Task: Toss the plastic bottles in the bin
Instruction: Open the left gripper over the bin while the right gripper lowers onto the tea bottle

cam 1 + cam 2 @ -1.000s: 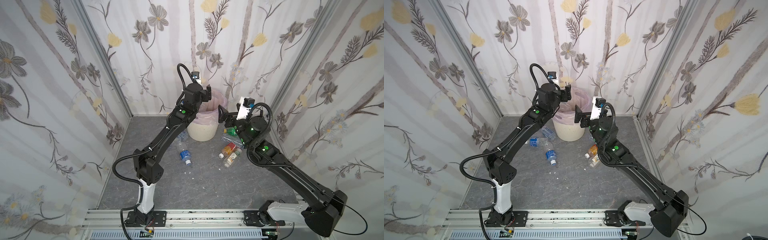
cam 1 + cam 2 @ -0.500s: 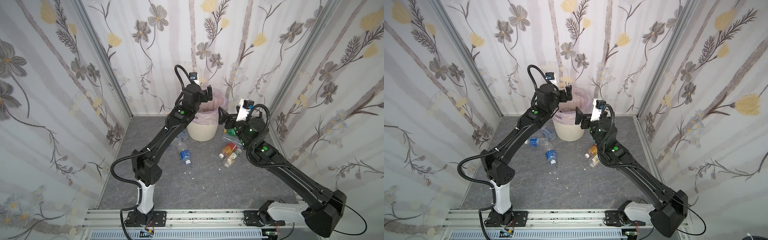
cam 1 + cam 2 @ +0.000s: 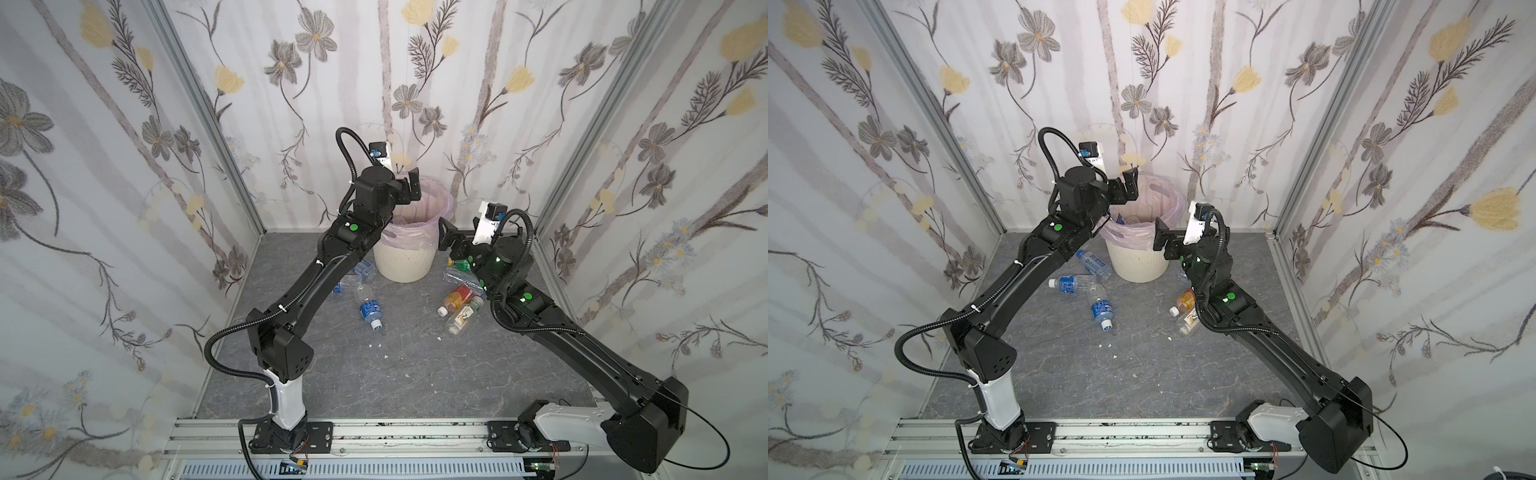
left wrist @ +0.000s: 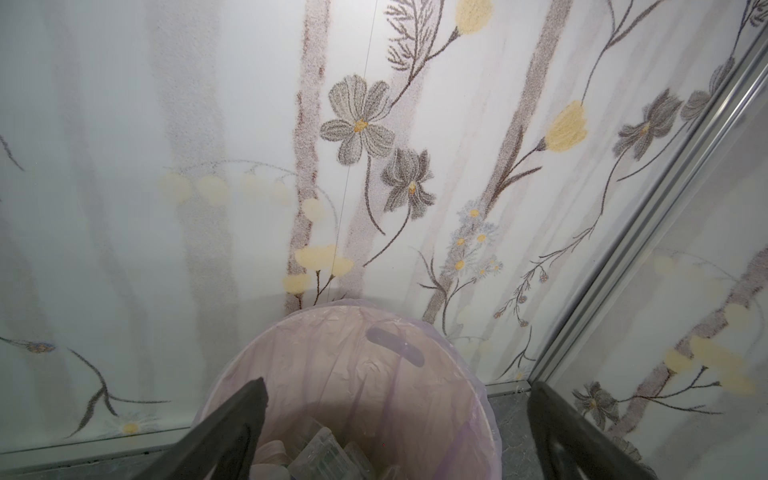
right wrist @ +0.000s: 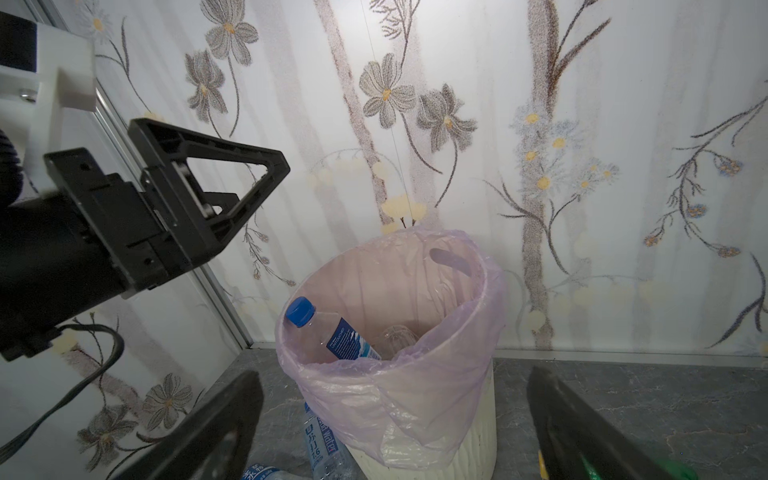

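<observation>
The bin, cream and ribbed with a pink bag, stands by the back wall. My left gripper hangs open just above its near-left rim, holding nothing. Clear bottles lie inside, and one with a blue cap leans against the liner. My right gripper is open and empty, to the right of the bin and facing its wall. On the floor lie blue-labelled bottles, an orange one and a white-labelled one.
A green bottle and a clear one lie under my right arm. Another blue-labelled bottle rests against the bin's left foot. Flowered walls close in the grey floor on three sides; white crumbs dot its middle.
My left gripper has spread its jaws wider over the bin and the left wrist has shifted slightly left. The right arm has barely moved.
</observation>
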Controlling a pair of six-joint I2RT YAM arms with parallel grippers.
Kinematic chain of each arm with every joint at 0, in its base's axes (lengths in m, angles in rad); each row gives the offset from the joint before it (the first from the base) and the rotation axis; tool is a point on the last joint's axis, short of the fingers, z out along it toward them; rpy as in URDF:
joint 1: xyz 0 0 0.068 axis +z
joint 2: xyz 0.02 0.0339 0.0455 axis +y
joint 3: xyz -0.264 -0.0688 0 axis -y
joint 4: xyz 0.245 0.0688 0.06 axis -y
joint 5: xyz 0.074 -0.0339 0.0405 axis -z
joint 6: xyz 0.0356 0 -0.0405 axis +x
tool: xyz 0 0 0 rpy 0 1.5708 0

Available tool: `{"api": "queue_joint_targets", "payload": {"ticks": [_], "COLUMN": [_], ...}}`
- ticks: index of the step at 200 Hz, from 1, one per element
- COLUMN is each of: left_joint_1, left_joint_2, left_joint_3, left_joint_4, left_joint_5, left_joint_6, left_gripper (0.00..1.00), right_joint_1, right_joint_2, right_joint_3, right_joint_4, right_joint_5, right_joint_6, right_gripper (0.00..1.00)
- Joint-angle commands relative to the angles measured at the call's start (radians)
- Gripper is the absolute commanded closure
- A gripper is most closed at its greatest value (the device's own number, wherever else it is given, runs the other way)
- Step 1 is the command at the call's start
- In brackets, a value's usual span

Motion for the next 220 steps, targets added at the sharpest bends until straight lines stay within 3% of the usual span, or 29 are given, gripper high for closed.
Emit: {"api": "queue_joint_targets", "payload": {"ticks": [1,71,105,170,220], "left_joint_1": [0.012,0.028,0.000,-0.059,-0.074], "left_joint_2": [-0.035,-0.158,-0.206,-0.319,-0.410], "left_joint_3": [-0.041,-0.262,-0.389,-0.621,-0.807], "left_joint_4": [0.025,0.027,0.031,0.090,0.163], "left_joint_5": [0.045,0.166,0.166,0.166,0.174], "left_joint_6": [-0.065,-0.238,-0.265,-0.288,-0.332], "left_gripper": [0.00,0.00,0.00,0.00,0.00], "right_joint_1": [-0.004,-0.051,-0.080,-0.120,-0.121], "right_joint_2": [0.011,0.018,0.003,-0.033,0.005], "right_joint_3": [-0.006,-0.108,-0.199,-0.421,-0.501], "right_joint_4": [-0.026,-0.183,-0.245,-0.263,-0.264], "right_joint_5": [0.026,0.167,0.169,0.067,-0.039], "right_joint_6": [0.036,0.190,0.268,0.402,0.477], "right_gripper": [0.00,0.00,0.00,0.00,0.00]}}
